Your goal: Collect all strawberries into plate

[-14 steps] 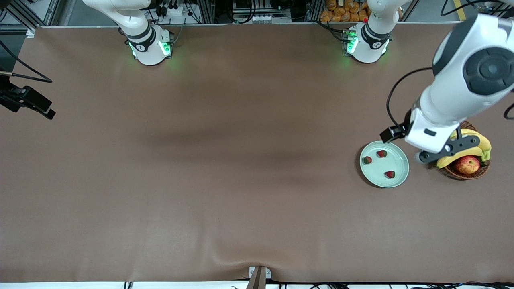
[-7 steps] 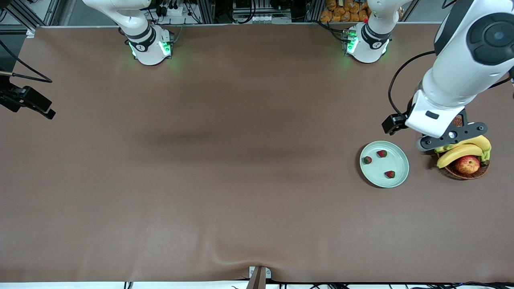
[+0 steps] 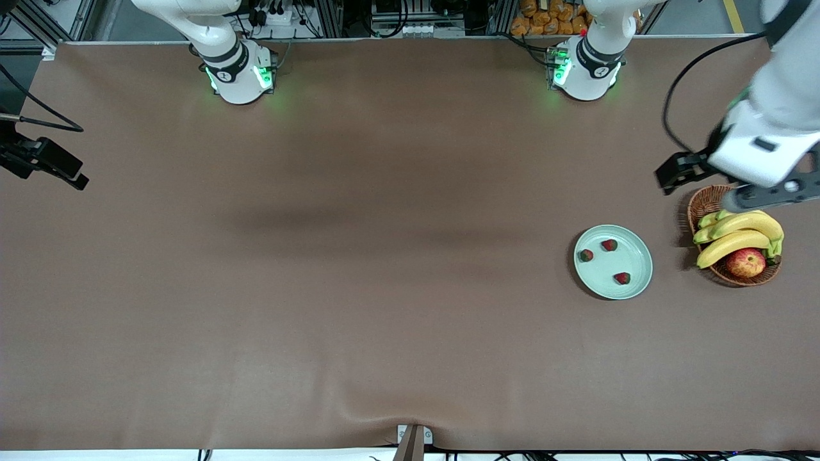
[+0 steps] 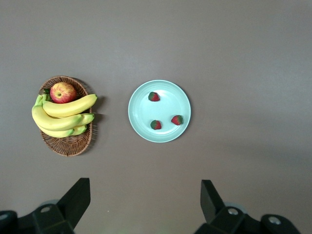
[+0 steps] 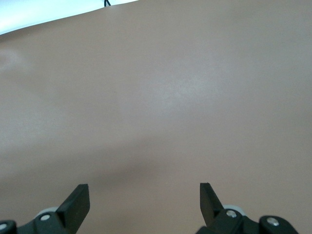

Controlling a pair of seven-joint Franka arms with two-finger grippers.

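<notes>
The pale mint-green plate (image 3: 633, 257) lies on the brown table toward the left arm's end. All three strawberries lie on it: one (image 3: 609, 244), a second (image 3: 585, 255) and a third (image 3: 621, 278). The left wrist view shows the plate (image 4: 168, 101) and the three strawberries (image 4: 154, 96) (image 4: 156, 125) (image 4: 177, 120) from high up. My left gripper (image 3: 772, 192) is open and empty, raised over the basket's rim, apart from the plate; its jaws stand wide in its wrist view (image 4: 145, 200). My right gripper (image 5: 145, 202) is open and empty over bare table, and shows at the left edge of the front view.
A brown wicker basket (image 3: 703, 200) stands beside the plate at the left arm's end, holding bananas (image 3: 737, 234) and a red-yellow apple (image 3: 746, 262). It also shows in the left wrist view (image 4: 68, 142). A camera mount (image 3: 45, 163) sits at the right arm's end.
My left arm has risen and drawn away from the plate's side toward the table's end, uncovering the basket. The strawberries and plate have not moved.
</notes>
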